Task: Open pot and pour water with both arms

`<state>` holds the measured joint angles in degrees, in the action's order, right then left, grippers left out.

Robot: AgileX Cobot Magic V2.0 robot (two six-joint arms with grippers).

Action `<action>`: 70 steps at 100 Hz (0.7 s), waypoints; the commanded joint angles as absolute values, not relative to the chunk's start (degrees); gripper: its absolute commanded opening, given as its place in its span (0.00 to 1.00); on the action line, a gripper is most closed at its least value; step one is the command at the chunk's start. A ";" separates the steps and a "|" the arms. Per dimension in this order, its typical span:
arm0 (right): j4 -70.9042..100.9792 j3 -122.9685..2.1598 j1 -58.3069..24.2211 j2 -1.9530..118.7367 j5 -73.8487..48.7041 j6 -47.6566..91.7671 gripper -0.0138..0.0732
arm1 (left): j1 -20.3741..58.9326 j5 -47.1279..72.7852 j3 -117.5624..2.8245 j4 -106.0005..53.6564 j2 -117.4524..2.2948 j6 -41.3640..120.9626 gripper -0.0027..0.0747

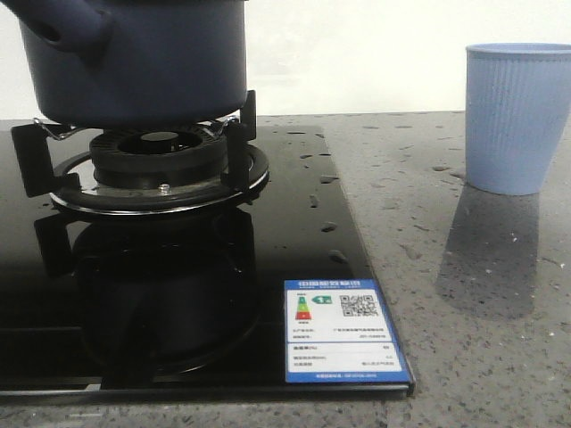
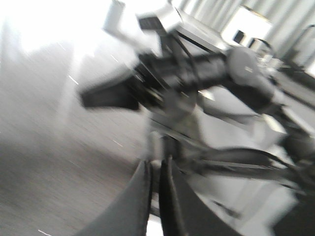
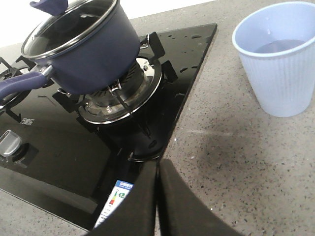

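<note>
Pot (image 1: 134,62) sits on the burner grate (image 1: 134,169) of a black glass hob (image 1: 303,223), lid on. Matte dark navy body, round, wide; glass lid (image 3: 69,27) with metal rim and a blue knob (image 3: 49,5) seen from the right wrist view. Long blue handle (image 3: 19,86) runs out sideways from the pot wall, roughly level, pointing away from the cup; a stubby hollow stub shows on the pot's upper side in the front view. Pot stands upright.

Cup (image 1: 517,116) is light blue, ribbed, tapered, upright on the counter, well apart from the pot, off the hob edge. Right wrist view shows some liquid inside it (image 3: 283,46).

Hob glass is glossy, reflects the grate, carries water droplets near the pot and an energy label sticker (image 1: 343,330) at its near corner. Control knob (image 3: 12,145) on the hob, on the side of the pot away from the cup. Counter (image 1: 464,339) is grey speckled stone, glossy. Wall behind is pale.

Right gripper (image 3: 157,196): black angular fingers pressed together, holding nothing, hovering above the hob's edge near the label, clear of the pot.

Left gripper (image 2: 156,196): dark fingers nearly touching, nothing between them; view heavily motion-blurred, shows a black arm segment (image 2: 197,73) and grey floor, pot not in it.
</note>
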<state>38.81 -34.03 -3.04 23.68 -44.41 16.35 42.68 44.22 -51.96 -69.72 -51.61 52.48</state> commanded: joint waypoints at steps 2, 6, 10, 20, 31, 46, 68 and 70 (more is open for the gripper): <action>40.97 -35.99 -3.08 24.73 -39.78 19.39 0.10 | 43.01 32.42 -54.20 -69.01 -51.54 59.15 0.02; 40.97 -35.99 -3.08 24.73 -39.45 20.57 0.10 | 43.01 29.53 -54.20 -66.89 -51.54 60.00 0.02; 40.97 -35.99 -3.08 24.73 -39.36 21.98 0.10 | 43.01 26.65 -54.20 -65.02 -51.54 60.67 0.03; 40.97 -35.99 -3.08 24.73 -38.12 23.52 0.10 | 43.01 23.04 -54.20 -60.51 -51.54 61.11 0.15; 40.97 -35.99 -3.08 24.73 -37.10 24.22 0.10 | 43.01 20.44 -54.20 -59.07 -51.73 60.84 0.40; 40.97 -35.99 -3.08 24.73 -36.61 24.22 0.10 | 42.92 15.96 -54.20 -59.18 -52.01 56.77 0.53; 40.97 -35.99 -3.08 24.73 -34.94 24.22 0.10 | 36.95 25.97 -57.92 -67.87 -57.24 55.29 0.45; 40.97 -35.99 -3.08 24.73 -34.85 24.22 0.10 | 35.89 27.73 -58.46 -68.22 -57.65 55.29 0.45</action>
<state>39.08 -34.03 -3.04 23.68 -39.14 23.44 39.01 23.39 -54.87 -63.74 -56.25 56.18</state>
